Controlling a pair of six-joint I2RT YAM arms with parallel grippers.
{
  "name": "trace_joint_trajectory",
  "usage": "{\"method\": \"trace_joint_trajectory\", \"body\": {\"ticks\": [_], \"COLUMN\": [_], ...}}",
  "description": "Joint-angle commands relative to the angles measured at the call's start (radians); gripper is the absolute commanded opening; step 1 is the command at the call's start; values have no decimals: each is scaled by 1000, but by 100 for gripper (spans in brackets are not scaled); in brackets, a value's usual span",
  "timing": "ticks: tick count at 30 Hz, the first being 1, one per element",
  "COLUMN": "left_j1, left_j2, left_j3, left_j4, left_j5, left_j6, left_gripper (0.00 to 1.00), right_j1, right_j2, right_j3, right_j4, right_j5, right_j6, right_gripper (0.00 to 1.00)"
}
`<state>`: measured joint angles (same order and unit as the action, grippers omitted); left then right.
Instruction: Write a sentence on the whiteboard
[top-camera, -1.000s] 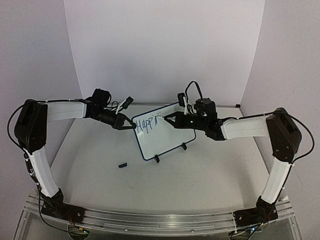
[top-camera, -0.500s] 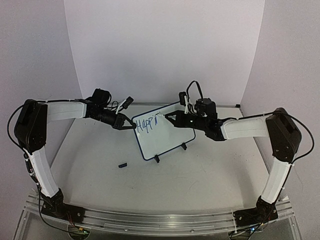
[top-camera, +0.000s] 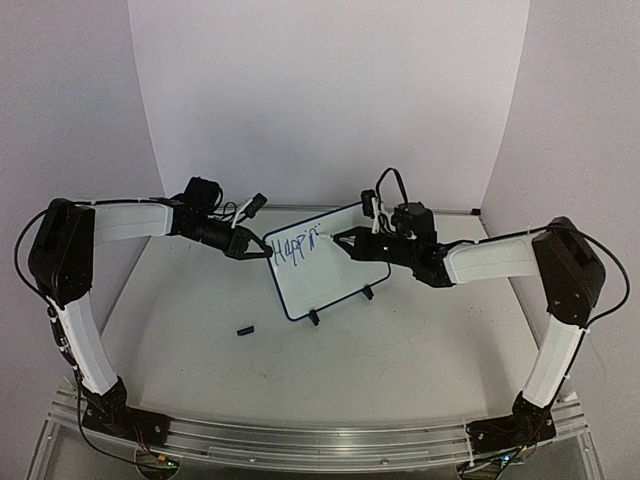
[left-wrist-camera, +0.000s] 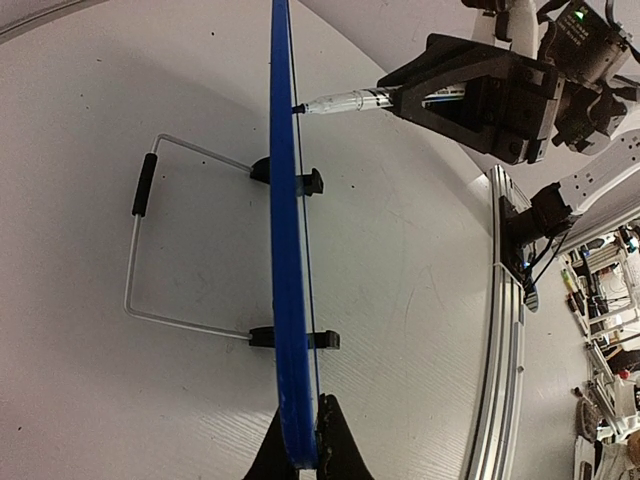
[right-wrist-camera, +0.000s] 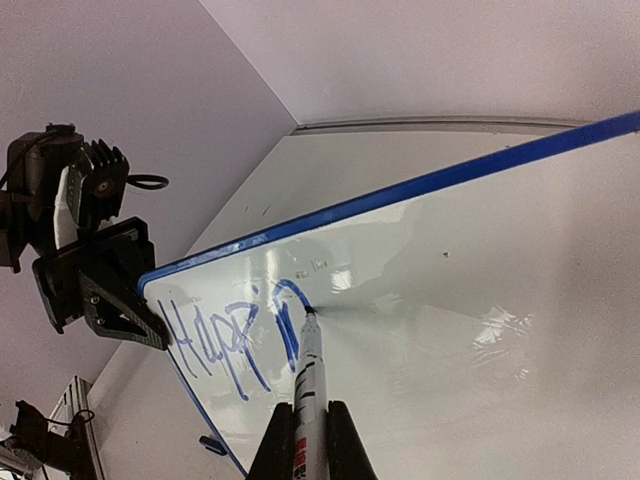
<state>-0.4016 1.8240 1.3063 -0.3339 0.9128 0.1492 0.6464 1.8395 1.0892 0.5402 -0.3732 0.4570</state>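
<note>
The whiteboard (top-camera: 335, 280) stands tilted on its two black clip feet at mid-table. My left gripper (top-camera: 255, 248) is shut on its left blue rim, seen edge-on in the left wrist view (left-wrist-camera: 285, 250) between my fingertips (left-wrist-camera: 303, 425). My right gripper (top-camera: 347, 238) is shut on a slim marker pen (right-wrist-camera: 308, 385), whose tip touches the board face (right-wrist-camera: 480, 300). The sentence (right-wrist-camera: 225, 335) reads "Happi" plus a partly drawn curved letter under the pen tip; it also shows in the top view (top-camera: 293, 246).
A small black cap (top-camera: 244, 329) lies on the table left of the board. A wire stand (left-wrist-camera: 140, 250) props the board from behind. Clip feet (top-camera: 313, 318) sit at its lower edge. A metal rail (top-camera: 300, 440) runs along the near edge.
My right gripper has shifted slightly to the right with the pen, and the lettering has grown by a stroke after "Happi". The left gripper and the board have stayed put.
</note>
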Motion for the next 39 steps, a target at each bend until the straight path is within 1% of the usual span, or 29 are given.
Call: {"method": "trace_joint_trajectory", "body": {"ticks": [1,7,14,31,39], "left_j1": [-26,-26,-28,-30,-31], "left_j2": [-17,-15,-14,-15,-15], "left_j3": [16,16,16,16,16], "left_j4": [-56,-55,-54,-59,-60], "left_j5": [-61,-61,-62,-66,-69], "left_j6": [68,68,69,73,73], "left_gripper": [0,0,0,0,0], "right_j1": [-7,-7,-7,-7,-12], "right_j2": [-18,-46,-120,-10,-17], "right_j3": [-42,-70,-54,36,8], "right_j4": [-14,-14,0,-2,-2], "right_j5": [20,13,-7,3,76], "right_j6": [17,16,11,-3,15], "right_gripper": [0,0,0,0,0]}}
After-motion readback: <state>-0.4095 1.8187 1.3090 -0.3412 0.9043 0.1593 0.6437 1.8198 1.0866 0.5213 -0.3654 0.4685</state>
